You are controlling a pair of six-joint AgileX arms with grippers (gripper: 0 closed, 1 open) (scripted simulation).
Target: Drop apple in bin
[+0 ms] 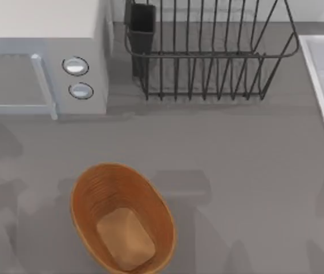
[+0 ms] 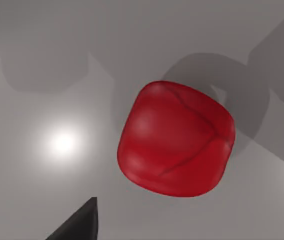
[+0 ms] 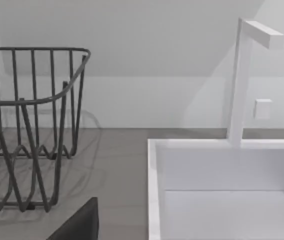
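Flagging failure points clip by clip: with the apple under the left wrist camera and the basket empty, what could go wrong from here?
1. The apple is round and glossy and lies on bare table, so it may roll or squirt out as the left claw closes.
2. Its position relative to the bin cannot be told, so the carry may be misjudged.
3. The bin stands low at the table's near edge; an off-centre release could hit its rim and bounce out.

Glossy red apple [image 2: 176,139], ribbed orange-brown bin [image 1: 88,197], black wire rack [image 1: 207,57]

- My right wrist camera is facing a black wire rack [image 3: 29,130] standing beside a white sink [image 3: 222,190].
- A white faucet [image 3: 242,75] is rising behind the sink.
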